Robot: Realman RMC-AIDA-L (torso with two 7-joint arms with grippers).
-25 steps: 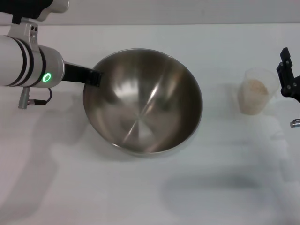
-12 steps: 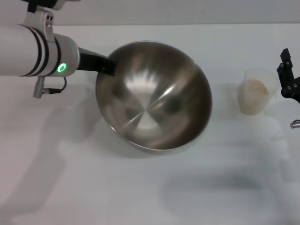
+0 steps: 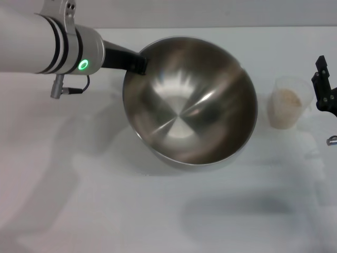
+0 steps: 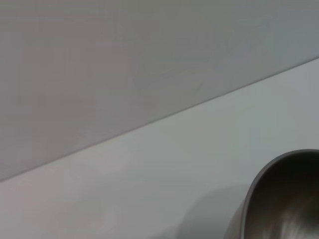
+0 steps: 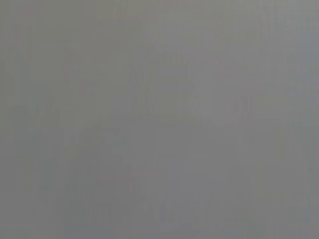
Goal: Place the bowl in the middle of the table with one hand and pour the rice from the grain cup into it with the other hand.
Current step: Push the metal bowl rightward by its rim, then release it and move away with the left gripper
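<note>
The big steel bowl (image 3: pixel 184 116) is near the middle of the white table (image 3: pixel 105 211) and tilts slightly. My left gripper (image 3: pixel 138 64) is shut on its far-left rim. A slice of the bowl's rim also shows in the left wrist view (image 4: pixel 284 199). The small clear grain cup (image 3: pixel 287 103) stands upright to the right of the bowl, with pale rice (image 3: pixel 288 97) inside. My right gripper (image 3: pixel 324 90) is at the right edge of the head view, just right of the cup and apart from it. The right wrist view shows only plain grey.
The left arm (image 3: pixel 47 45) reaches in from the upper left and casts a shadow on the table below it. The table's far edge (image 3: pixel 210 27) meets a grey wall just behind the bowl.
My left gripper has moved the bowl to the right and slightly farther back, closer to the cup. The cup and the right gripper have not moved.
</note>
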